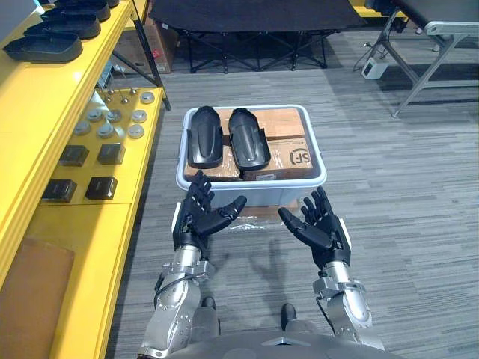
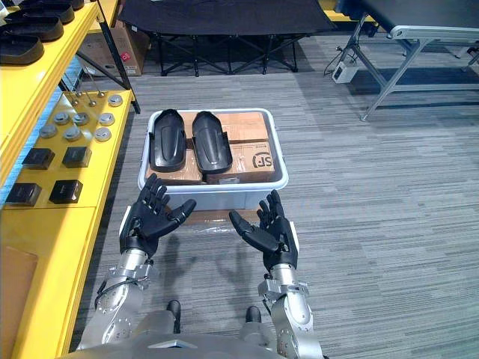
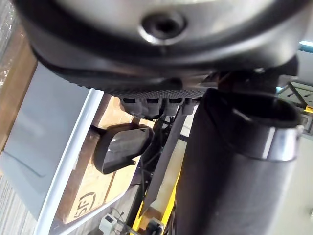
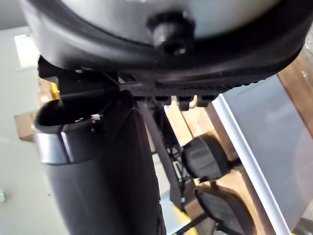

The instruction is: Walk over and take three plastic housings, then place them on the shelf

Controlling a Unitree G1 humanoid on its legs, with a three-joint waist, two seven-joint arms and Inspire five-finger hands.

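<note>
- 2 glossy black plastic housings, the left housing (image 1: 204, 135) and the right housing (image 1: 249, 138), lie side by side on brown cardboard boxes (image 1: 288, 142) inside a pale grey plastic bin (image 1: 262, 194) on a brown cardboard box.
- Your left hand (image 1: 198, 213) is palm inward with fingers spread wide, holding nothing, just before the bin's near wall.
- Your right hand (image 1: 318, 224) is the same: wide and holding nothing.
- On your left, the yellow shelf (image 1: 82, 247) carries more black housings (image 1: 45, 46) on its top tier.
- The lower tier holds round silver metal discs (image 1: 112, 123) and square black blocks (image 1: 101, 187).
</note>
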